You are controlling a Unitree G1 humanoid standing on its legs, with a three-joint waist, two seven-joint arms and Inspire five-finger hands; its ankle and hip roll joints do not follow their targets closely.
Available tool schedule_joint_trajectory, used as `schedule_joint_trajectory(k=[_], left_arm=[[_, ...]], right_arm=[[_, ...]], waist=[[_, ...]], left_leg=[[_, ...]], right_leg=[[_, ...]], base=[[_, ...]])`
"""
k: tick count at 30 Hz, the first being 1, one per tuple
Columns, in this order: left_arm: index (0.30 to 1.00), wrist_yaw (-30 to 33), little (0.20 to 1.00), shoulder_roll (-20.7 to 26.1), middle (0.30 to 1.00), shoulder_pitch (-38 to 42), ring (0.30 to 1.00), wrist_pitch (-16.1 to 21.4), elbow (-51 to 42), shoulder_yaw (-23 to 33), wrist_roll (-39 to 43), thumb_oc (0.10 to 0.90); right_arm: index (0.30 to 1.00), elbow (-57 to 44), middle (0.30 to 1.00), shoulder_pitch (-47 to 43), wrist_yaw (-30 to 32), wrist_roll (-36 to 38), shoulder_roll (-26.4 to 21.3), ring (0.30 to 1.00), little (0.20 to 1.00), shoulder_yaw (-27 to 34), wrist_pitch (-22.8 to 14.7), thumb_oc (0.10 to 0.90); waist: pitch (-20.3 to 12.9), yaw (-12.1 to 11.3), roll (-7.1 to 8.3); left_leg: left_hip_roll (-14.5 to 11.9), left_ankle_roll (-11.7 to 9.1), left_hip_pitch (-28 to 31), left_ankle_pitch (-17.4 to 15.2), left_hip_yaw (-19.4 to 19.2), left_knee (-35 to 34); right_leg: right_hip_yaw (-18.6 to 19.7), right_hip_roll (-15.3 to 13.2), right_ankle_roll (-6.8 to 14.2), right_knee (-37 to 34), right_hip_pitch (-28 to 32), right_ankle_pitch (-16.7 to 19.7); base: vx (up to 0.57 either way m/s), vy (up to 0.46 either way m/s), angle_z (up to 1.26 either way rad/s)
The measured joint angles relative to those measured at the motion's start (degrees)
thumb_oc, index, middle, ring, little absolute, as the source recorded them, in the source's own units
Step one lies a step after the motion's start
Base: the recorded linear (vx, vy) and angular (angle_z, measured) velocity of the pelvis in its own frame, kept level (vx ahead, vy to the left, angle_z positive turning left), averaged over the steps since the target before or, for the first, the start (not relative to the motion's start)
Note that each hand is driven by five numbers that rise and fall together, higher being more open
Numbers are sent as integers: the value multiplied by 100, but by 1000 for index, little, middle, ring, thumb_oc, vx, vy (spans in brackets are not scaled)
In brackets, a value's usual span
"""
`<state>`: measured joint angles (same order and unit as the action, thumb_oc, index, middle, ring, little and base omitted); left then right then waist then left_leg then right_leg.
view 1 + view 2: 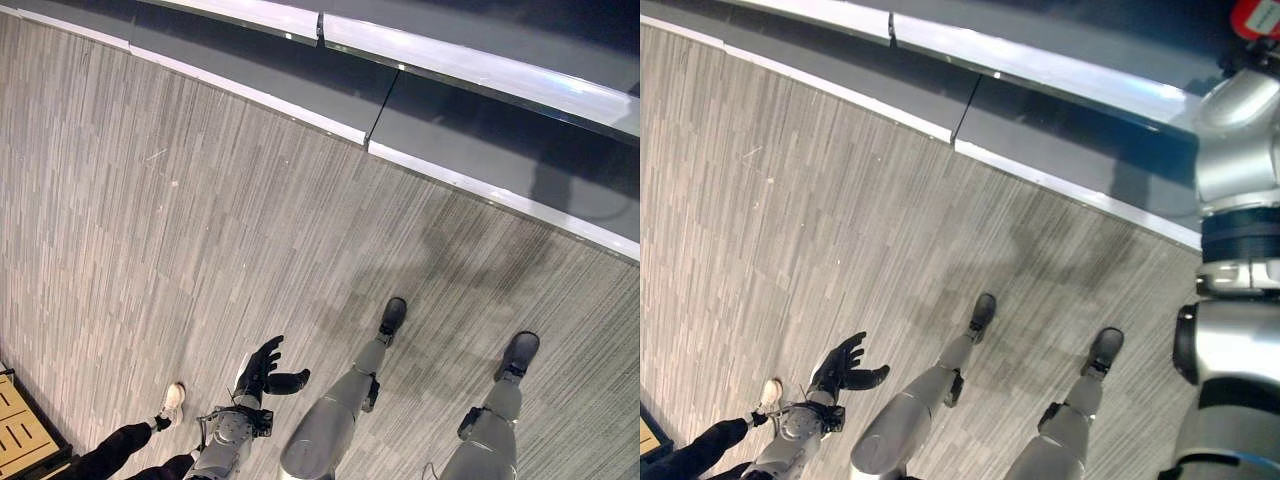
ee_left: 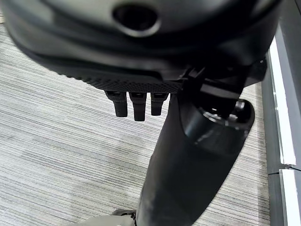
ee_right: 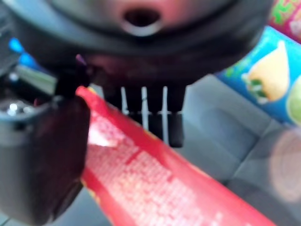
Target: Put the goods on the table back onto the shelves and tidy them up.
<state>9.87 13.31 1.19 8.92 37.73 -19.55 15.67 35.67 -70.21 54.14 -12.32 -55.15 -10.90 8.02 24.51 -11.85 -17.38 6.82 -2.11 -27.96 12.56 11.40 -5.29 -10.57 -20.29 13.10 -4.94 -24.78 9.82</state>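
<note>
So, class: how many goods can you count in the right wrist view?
3: a red pack held between the right hand's thumb and fingers, a blue pack lying on the grey shelf beyond it, and a pink-red pack past the blue one. More may be hidden.

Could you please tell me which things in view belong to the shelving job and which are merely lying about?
Job: red packet, pinched in the right hand; blue packet on the grey shelf; pink-red packet beyond it.
Lying about: left hand, open and idle above the floor; a person's shoe; wooden pallet.
</note>
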Motion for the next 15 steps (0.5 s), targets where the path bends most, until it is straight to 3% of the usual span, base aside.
schedule_joint_trajectory(k=[4, 6, 7, 8, 15], left_arm=[[900, 0, 900, 1, 900, 0, 900, 9, -5, -1, 1, 800], [900, 0, 900, 1, 900, 0, 900, 8, -8, -1, 1, 800], [900, 0, 900, 1, 900, 0, 900, 8, -7, -1, 1, 800], [900, 0, 900, 1, 900, 0, 900, 9, -8, -1, 1, 800], [900, 0, 900, 2, 900, 0, 900, 8, -5, -3, 3, 800]], right_arm=[[300, 5, 300, -8, 1, 13, -2, 300, 300, -1, -1, 400], [596, 5, 596, -7, 1, 17, -2, 596, 596, 1, -1, 598], [822, 5, 822, -7, 1, 19, -2, 822, 822, 1, -1, 748], [900, 5, 900, -7, 1, 20, -2, 900, 900, 1, -1, 800], [900, 229, 900, 6, -1, 192, -1, 900, 900, 1, 4, 800]], waist=[[0, 7, 0], [0, 6, 0], [0, 5, 0], [0, 4, 0], [0, 8, 0]], left_leg=[[-3, 0, 1, 0, -4, 0], [-4, 0, 1, 0, -5, 0], [-4, 0, 2, 0, -5, 0], [-4, 0, 1, 0, -5, 0], [-3, 0, 1, 1, -2, 0]], right_leg=[[5, 3, 0, 0, -1, 0], [8, 3, 0, 0, -1, 0], [9, 5, -1, 0, -1, 0], [8, 5, -1, 0, -1, 0], [5, 6, -1, 0, 3, 2]], base=[[0, 0, 0], [0, 0, 0], [0, 0, 0], [0, 0, 0], [0, 0, 0]])
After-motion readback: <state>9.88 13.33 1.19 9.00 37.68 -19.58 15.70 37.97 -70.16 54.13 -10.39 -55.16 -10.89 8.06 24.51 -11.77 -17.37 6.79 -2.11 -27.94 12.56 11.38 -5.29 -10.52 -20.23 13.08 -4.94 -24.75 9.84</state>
